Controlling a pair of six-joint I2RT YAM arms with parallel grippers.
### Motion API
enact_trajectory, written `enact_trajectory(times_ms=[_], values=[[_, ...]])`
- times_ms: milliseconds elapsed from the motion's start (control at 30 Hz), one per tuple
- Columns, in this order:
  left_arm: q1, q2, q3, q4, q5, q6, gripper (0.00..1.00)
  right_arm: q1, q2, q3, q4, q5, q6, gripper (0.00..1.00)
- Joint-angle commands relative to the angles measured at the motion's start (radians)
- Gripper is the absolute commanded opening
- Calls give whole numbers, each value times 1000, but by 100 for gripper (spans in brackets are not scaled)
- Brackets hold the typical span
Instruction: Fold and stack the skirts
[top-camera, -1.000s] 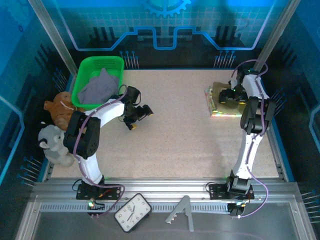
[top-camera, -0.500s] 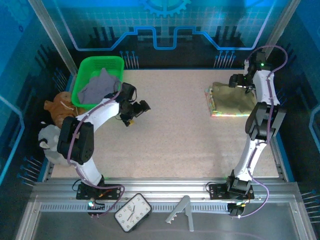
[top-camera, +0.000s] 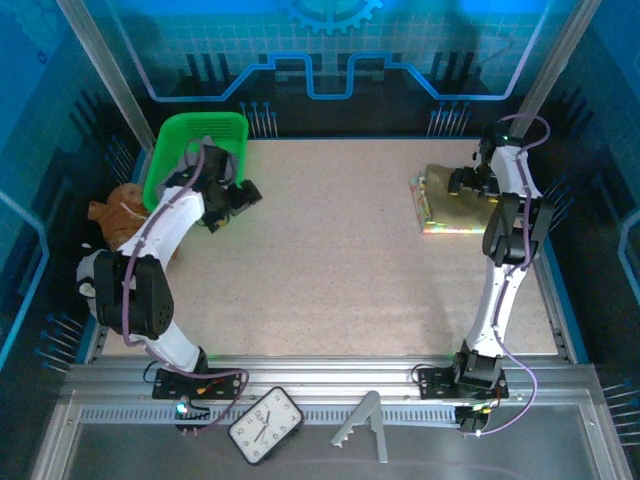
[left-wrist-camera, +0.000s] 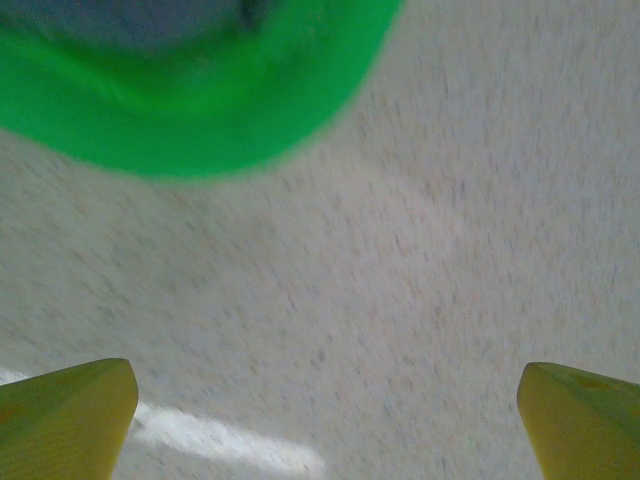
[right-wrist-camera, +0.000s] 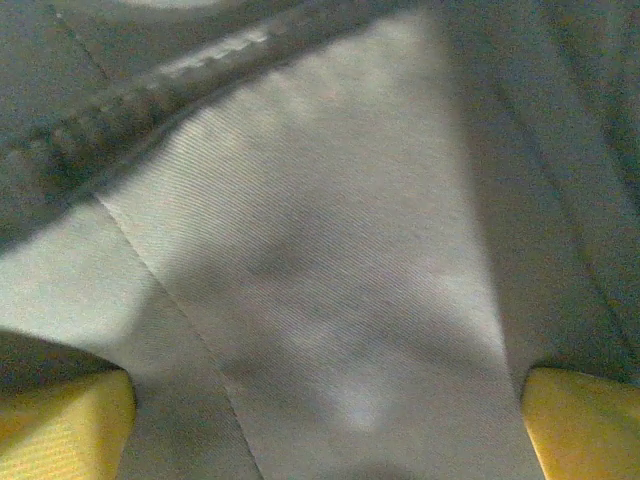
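Olive skirt (top-camera: 445, 208), right end effector (top-camera: 461, 185) spread above

We are holding our left gripper (left-wrist-camera: 320, 420) spread wide, its yellow fingertips (left-wrist-camera: 65, 415) sitting in the two near corners over the speckled table (left-wrist-camera: 400, 300). The green basket (left-wrist-camera: 190, 120) is curving, blurred, across the far left, and a grey-blue patch (left-wrist-camera: 130, 15) is showing inside its rim.

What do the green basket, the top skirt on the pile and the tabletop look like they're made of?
Green basket: likely plastic, smooth, bright uniform colour.
Top skirt: woven cloth, matte olive, fine diagonal ribs and a stitched seam.
Tabletop: hard speckled beige surface, maybe laminate; can't tell for sure.
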Motion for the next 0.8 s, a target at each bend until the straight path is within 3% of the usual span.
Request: enact_trajectory(times_ms=[0, 200, 300, 467, 567, 700, 767], values=[[60, 48, 130, -78, -113, 106, 99, 12, -202, -89, 65, 81, 79, 100], [121, 230, 359, -144, -252, 197, 99, 72, -549, -376, 226, 164, 101, 100], [152, 363, 518, -225, -220, 248, 99, 114, -690, -482, 235, 187, 126, 100], [157, 573, 756, -371, -188, 354, 94, 109, -902, -705, 352, -50, 228, 100], [159, 653, 838, -423, -173, 404, 88, 110, -967, -783, 384, -118, 266, 100], [166, 728, 890, -471, -35, 488, 85, 115, -1005, -827, 384, -95, 282, 100], [166, 769, 917, -499, -33, 510, 82, 115, -1015, -837, 384, -77, 290, 100]])
